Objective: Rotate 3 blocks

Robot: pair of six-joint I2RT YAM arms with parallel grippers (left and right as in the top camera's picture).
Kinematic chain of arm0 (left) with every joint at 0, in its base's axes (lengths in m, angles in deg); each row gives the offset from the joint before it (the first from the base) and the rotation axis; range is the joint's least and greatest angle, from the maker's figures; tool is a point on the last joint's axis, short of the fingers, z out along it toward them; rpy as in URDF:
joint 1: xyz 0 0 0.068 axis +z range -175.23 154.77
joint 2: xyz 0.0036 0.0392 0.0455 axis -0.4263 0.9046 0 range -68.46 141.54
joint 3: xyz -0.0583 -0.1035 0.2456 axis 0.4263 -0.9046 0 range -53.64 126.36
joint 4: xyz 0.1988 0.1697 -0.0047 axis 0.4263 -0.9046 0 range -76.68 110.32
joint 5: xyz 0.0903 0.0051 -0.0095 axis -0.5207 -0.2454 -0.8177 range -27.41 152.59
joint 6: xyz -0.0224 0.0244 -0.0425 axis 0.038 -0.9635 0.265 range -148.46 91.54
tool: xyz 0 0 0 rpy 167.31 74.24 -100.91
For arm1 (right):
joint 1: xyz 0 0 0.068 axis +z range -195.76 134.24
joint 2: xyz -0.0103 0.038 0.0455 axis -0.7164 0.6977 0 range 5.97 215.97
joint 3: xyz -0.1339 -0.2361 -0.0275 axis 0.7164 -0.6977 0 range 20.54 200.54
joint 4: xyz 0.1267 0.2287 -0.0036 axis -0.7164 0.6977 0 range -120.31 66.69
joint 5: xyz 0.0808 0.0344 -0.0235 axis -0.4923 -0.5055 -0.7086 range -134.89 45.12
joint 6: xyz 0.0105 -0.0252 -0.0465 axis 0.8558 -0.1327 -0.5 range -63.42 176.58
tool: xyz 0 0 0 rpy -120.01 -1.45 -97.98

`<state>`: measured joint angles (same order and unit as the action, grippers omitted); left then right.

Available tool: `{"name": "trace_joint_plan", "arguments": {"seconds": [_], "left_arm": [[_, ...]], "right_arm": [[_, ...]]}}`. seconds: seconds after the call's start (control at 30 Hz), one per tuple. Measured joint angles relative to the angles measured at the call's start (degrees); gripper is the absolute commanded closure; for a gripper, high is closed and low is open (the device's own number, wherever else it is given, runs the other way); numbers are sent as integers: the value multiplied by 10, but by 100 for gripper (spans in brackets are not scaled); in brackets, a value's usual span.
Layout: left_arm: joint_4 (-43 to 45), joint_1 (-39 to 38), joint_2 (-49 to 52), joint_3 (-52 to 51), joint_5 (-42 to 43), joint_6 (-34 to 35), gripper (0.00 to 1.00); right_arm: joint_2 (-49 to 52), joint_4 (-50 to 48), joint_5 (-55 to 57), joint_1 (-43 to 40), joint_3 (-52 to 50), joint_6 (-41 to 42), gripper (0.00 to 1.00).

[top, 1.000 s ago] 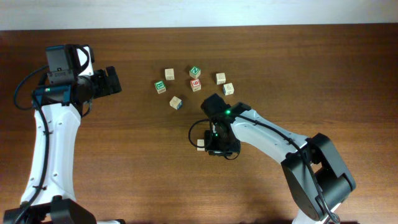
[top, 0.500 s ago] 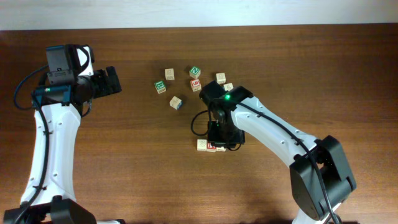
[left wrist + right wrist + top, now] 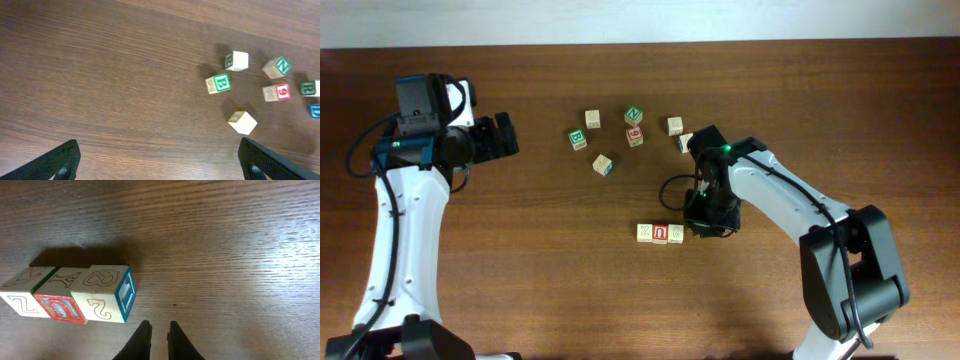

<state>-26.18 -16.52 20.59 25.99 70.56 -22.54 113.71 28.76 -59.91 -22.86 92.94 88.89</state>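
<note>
As viewed at the right wrist: blocks [image 3: 75, 295] in touching row, left of frame; right gripper [image 3: 159, 330] nearly closed, empty; left gripper [image 3: 160, 157] wide open, empty.

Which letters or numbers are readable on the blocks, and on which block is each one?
"Z": left block of the row.
"U", red: middle block.
"2": right block.
"B", green: leftmost loose cube.
"N", green: tilted cube.
"6" or "9": red-numbered cube.
Other faces: too faint or blurred to be sure.
</note>
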Motion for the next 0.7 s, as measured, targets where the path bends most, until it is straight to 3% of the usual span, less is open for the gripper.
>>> {"name": "trace_joint_plan", "arguments": {"seconds": [0.1,0.13,0.3,0.4,0.53,0.7], "left_arm": [[-30,-8,9,2,44,9,44],[-41,-22,25,2,53,21,57],[-73,-130,132,4,70,105,89],[-85,-188,172,4,71,125,95],[-86,-257,207,4,73,136,95],[-92,-275,212,4,73,156,96]], "right_arm": [[0,-26,-3,0,-16,0,86],[0,-35,-4,0,-21,0,86],[0,-56,-6,0,-23,0,85],[0,-60,-6,0,-23,0,85],[0,-64,-9,1,-23,0,86],[0,-67,-10,18,-23,0,86]]}}
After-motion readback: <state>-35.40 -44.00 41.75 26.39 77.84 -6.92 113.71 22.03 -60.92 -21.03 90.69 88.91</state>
